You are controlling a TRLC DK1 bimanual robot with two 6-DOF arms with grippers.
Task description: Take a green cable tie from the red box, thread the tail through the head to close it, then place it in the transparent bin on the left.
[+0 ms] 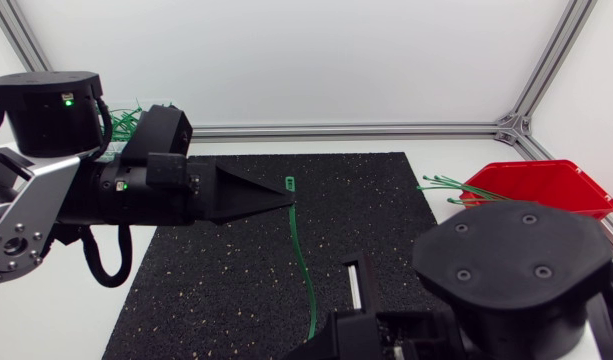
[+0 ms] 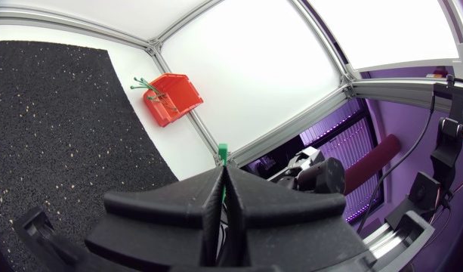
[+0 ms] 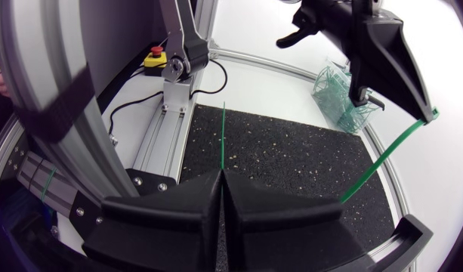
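Head view overhead; wrist views (close) share the mat (image 1: pixel 216 300)

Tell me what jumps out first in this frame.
A single green cable tie is stretched above the black mat, its head pinched in the left tool and its tail end in the right tool. At the far right sits the red box with more ties poking out.

Cable tie (image 1: pixel 304 262) from left claw (image 1: pixel 289 203) to right claw (image 3: pixel 221 175), a barrier across the mat (image 1: pixel 216 290).
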